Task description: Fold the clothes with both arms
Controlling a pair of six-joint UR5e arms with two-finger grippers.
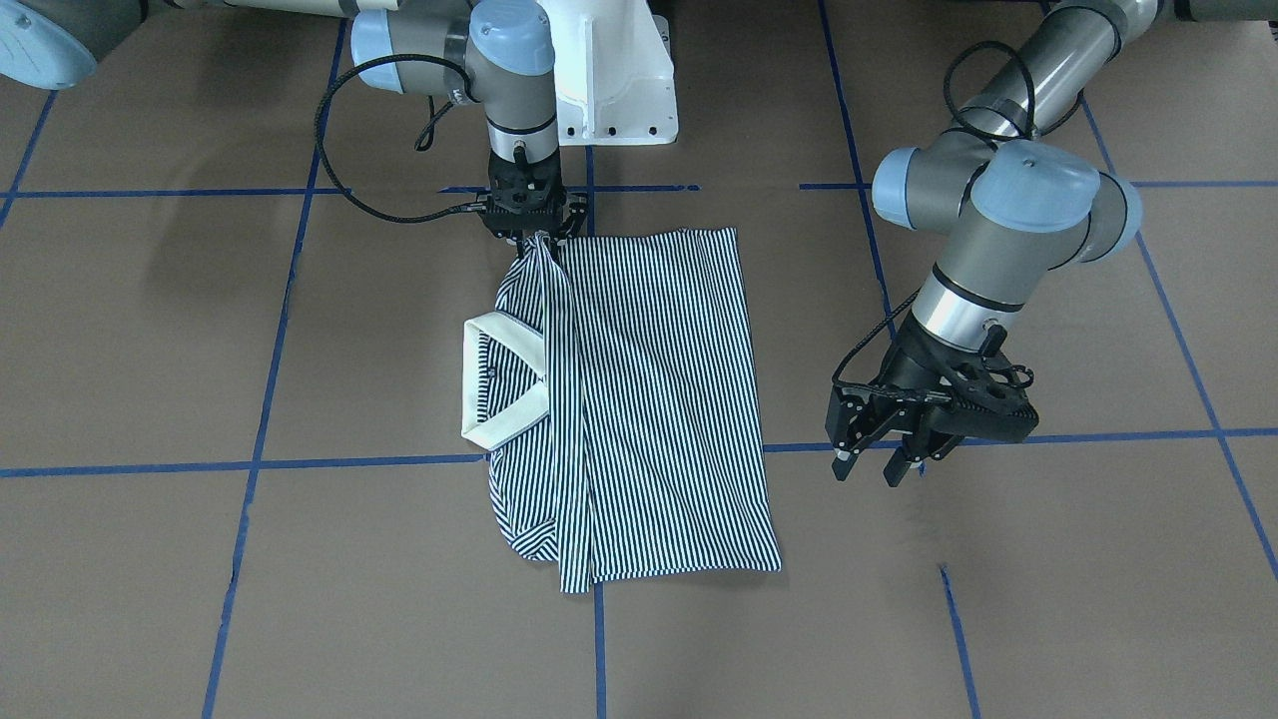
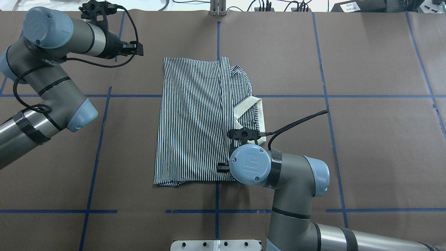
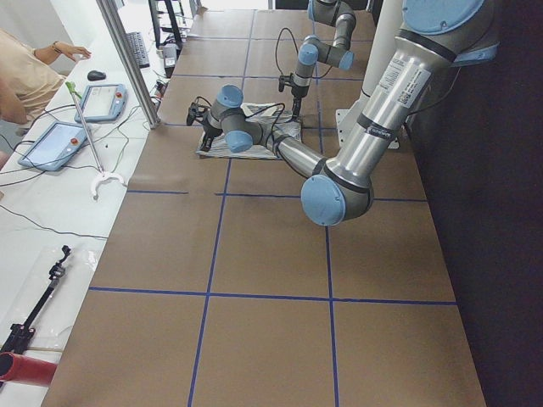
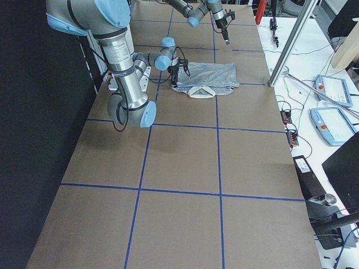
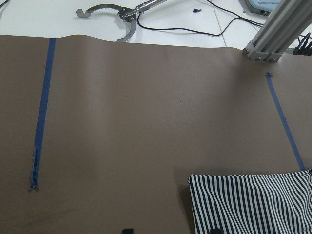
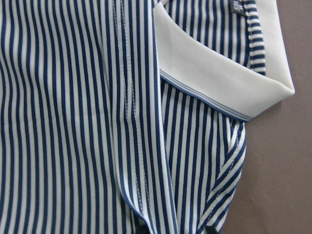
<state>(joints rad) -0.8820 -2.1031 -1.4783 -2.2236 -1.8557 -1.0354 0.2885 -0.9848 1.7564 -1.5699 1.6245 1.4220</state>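
The striped polo shirt [image 1: 659, 399] lies folded lengthwise in the middle of the brown table, cream collar [image 1: 499, 384] toward my right side. It also shows in the overhead view [image 2: 191, 122]. My right gripper [image 1: 534, 232] points straight down and is closing on a pinch of shirt fabric at the edge nearest my base, next to the collar side; the fabric rises into it. In the overhead view my wrist hides it. My left gripper [image 1: 872, 467] is open and empty, hovering off the shirt's far corner [image 5: 248, 202].
The white pedestal base [image 1: 619, 80] stands just behind my right gripper. Blue tape lines [image 1: 260, 330] cross the table. Beyond the far edge are an aluminium post [image 5: 280, 29], cables and a metal claw tool [image 5: 109, 12]. An operator and tablets [image 3: 51, 140] are at that side.
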